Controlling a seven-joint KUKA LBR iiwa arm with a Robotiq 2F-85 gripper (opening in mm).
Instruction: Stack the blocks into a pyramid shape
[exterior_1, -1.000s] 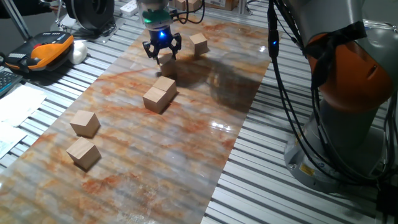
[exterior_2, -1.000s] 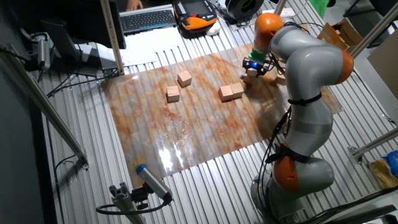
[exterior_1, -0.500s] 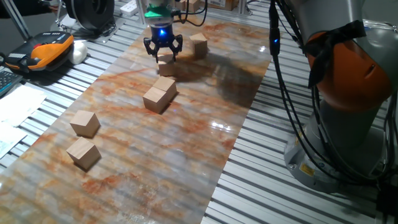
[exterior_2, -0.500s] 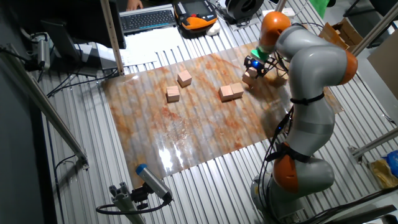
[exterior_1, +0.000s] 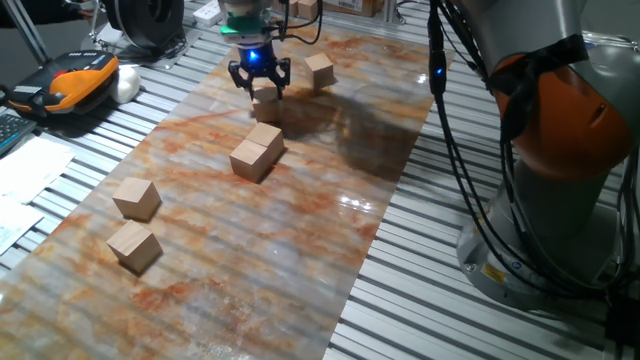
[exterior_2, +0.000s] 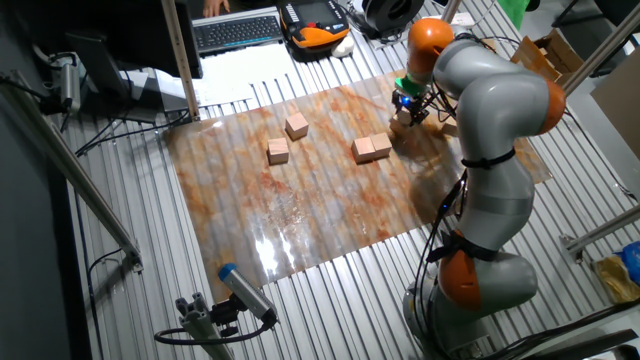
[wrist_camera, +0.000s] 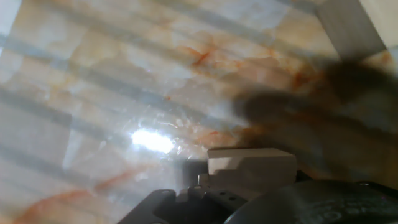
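My gripper (exterior_1: 260, 88) is shut on one tan wooden block (exterior_1: 266, 100) at the far end of the marbled mat (exterior_1: 300, 230) and holds it low over the mat. In the hand view the held block (wrist_camera: 252, 165) sits between the fingers. Two blocks (exterior_1: 257, 150) stand touching side by side in the middle of the mat. One block (exterior_1: 319, 69) lies just right of the gripper. Two single blocks (exterior_1: 136, 197) (exterior_1: 134, 246) lie at the near left. In the other fixed view the gripper (exterior_2: 407, 108) is right of the pair (exterior_2: 371, 149). No pyramid stands.
The robot's base (exterior_1: 560, 150) and its cables stand right of the mat. An orange device (exterior_1: 75, 82), a keyboard (exterior_2: 235, 30) and papers lie beyond the mat's left side on the slatted table. A block's corner (wrist_camera: 351, 25) shows at the hand view's top right.
The gripper has stayed shut on the block and has shifted only slightly at the far end of the mat. The other blocks have not moved.
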